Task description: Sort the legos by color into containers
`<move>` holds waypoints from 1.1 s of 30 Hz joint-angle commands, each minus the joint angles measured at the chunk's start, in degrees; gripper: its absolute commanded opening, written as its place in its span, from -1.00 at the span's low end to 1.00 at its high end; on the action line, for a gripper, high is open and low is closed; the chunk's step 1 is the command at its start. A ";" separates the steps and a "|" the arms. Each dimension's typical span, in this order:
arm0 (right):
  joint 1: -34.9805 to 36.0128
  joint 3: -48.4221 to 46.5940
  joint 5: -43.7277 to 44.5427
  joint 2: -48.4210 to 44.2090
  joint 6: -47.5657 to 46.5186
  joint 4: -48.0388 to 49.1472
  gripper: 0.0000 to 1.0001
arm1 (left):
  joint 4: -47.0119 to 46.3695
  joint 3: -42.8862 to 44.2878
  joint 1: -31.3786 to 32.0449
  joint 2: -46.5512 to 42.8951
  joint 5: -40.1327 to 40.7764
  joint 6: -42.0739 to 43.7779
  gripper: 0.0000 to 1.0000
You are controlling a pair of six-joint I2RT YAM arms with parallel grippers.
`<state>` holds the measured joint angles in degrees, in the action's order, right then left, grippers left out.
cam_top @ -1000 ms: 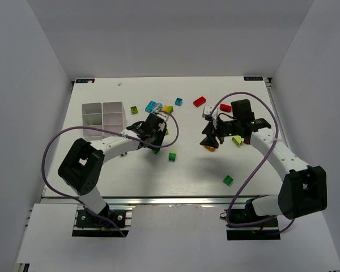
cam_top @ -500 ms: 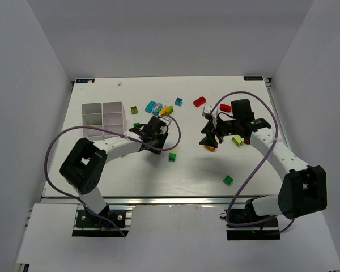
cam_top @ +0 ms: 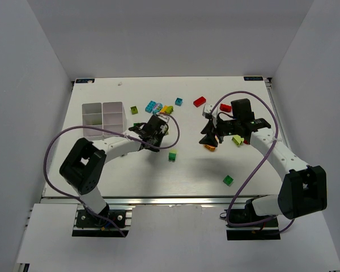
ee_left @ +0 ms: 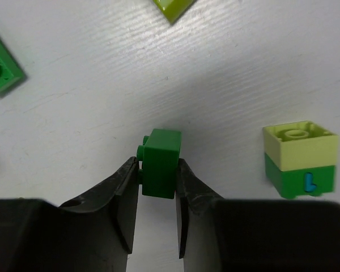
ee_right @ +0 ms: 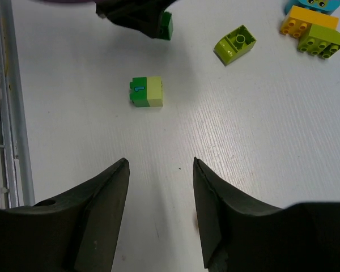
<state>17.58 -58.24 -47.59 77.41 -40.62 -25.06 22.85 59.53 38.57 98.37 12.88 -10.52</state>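
My left gripper (ee_left: 157,164) is shut on a small dark green lego (ee_left: 160,163), low over the table. In the top view that gripper (cam_top: 156,141) sits at the table's middle, right of the white divided tray of containers (cam_top: 103,113). A green-and-lime lego (ee_left: 300,160) stands just to its right, also seen from the right wrist (ee_right: 146,92). My right gripper (ee_right: 158,164) is open with nothing between its fingers. It hovers over bare table, right of centre (cam_top: 208,139), above an orange lego (cam_top: 209,148).
Loose legos lie across the back: cyan (cam_top: 152,106), yellow-orange (cam_top: 168,109), lime (cam_top: 134,110), blue (cam_top: 179,101) and two red ones (cam_top: 199,102) (cam_top: 225,107). A green lego (cam_top: 228,180) lies near the front right, and a lime one (cam_top: 237,140) is under the right arm.
The left jaws have closed onto the dark green lego. The right arm has hardly moved and stays open.
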 commanded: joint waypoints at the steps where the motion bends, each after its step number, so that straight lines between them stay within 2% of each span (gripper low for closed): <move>1: -0.18 -0.47 -1.62 -1.12 0.37 1.33 0.08 | 0.00 3.75 -2.43 -7.83 0.83 -3.53 -0.90; 3: -0.18 -0.39 -1.89 -1.21 0.46 1.24 -0.08 | 0.26 4.37 -4.80 -11.26 -0.92 -6.34 -0.93; 5: -0.18 -0.21 -1.98 -1.03 0.54 0.98 -0.19 | 0.61 4.72 -10.33 -13.46 -4.68 -10.02 -0.98; 9: -0.09 -0.74 -1.45 -0.24 1.24 -0.16 -0.71 | 1.84 6.04 -21.76 -17.50 -9.70 -16.62 -1.00; 10: -0.09 -0.82 -1.36 -0.06 1.59 -0.25 -0.80 | 2.28 7.08 -26.65 -18.38 -10.50 -18.03 -1.00; 12: -0.09 -0.56 -0.92 0.11 2.73 0.36 -0.92 | 3.07 8.32 -31.42 -18.74 -12.78 -21.72 -1.00; 16: -0.09 0.49 -0.40 -0.50 5.01 2.82 -0.92 | 2.90 10.61 -45.56 -17.69 -17.53 -30.06 -1.00; 19: -0.09 1.11 -0.13 -0.85 6.07 4.40 -0.91 | 2.46 11.92 -51.37 -14.79 -19.99 -39.10 -1.00; 22: -0.09 1.63 -0.04 -1.03 6.52 5.11 -0.90 | 3.86 14.91 -53.33 -10.84 -19.74 -43.77 -1.00; 29: -0.09 2.16 0.04 -0.94 7.05 6.16 -0.89 | 3.16 20.45 -53.60 -4.24 -19.56 -47.57 -1.00; 33: -0.09 2.08 0.13 -1.03 7.05 6.43 -0.86 | 4.13 22.12 -53.60 -1.96 -18.95 -47.40 -0.81</move>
<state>17.61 -56.34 -47.29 77.41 -34.33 -20.58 25.98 78.76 -15.11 96.73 -5.72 -56.49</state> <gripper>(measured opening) 0.066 0.376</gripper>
